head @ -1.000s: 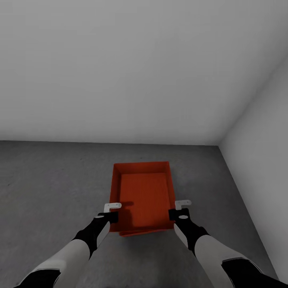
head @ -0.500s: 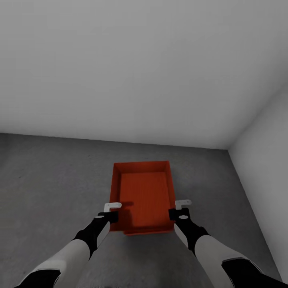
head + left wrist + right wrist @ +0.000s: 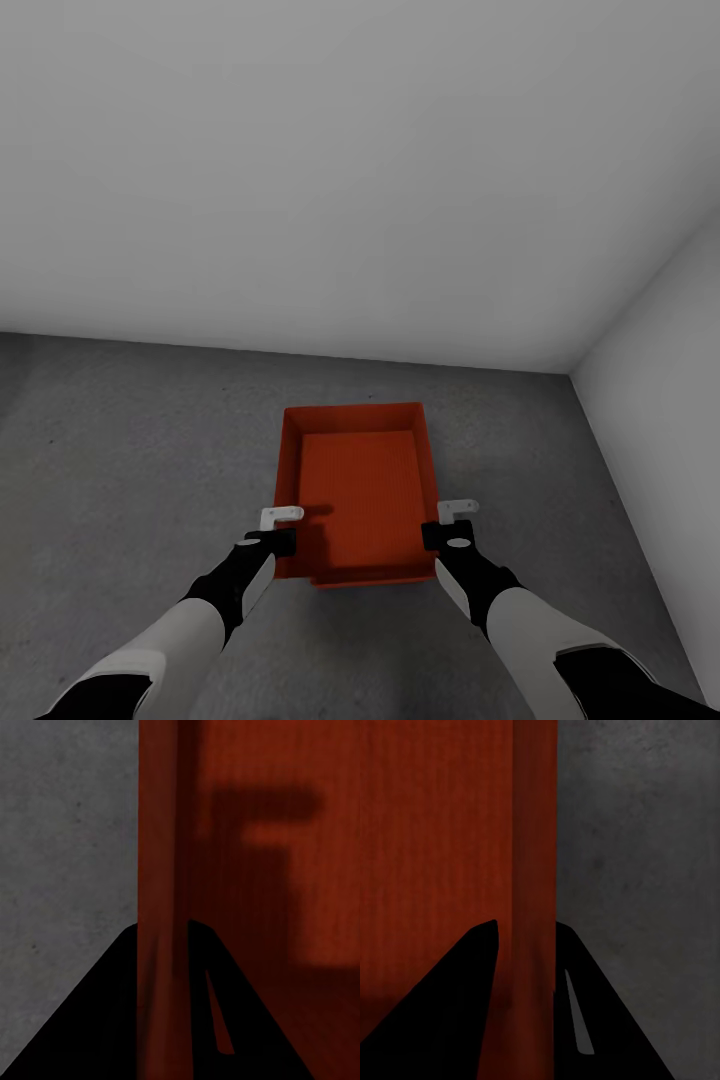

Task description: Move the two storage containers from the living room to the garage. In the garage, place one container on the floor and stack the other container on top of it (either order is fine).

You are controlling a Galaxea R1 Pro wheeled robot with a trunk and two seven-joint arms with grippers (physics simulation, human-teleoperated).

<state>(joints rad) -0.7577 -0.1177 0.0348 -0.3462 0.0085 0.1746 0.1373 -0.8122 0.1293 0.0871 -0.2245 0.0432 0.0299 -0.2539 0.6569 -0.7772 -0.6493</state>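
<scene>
Head view: a red-orange storage container (image 3: 360, 485) is carried low over the dark grey concrete floor (image 3: 130, 450) of the garage, near the right-hand corner where two pale grey walls (image 3: 350, 170) meet. Its long axis runs straight away from the robot, open side up, with the short near wall between the two arms. A thin strip of a second red-orange edge (image 3: 375, 582) peeks out under the near wall; whether that is the other container I cannot tell. The left gripper (image 3: 281, 530) pinches the container's left wall at the near end, and the right gripper (image 3: 452, 522) pinches the right wall opposite. In the left wrist view the wall (image 3: 161, 892) runs up between the two dark fingers (image 3: 97, 1020), and likewise the wall (image 3: 534, 870) in the right wrist view. The fingertips are in view on either side of it.
</scene>
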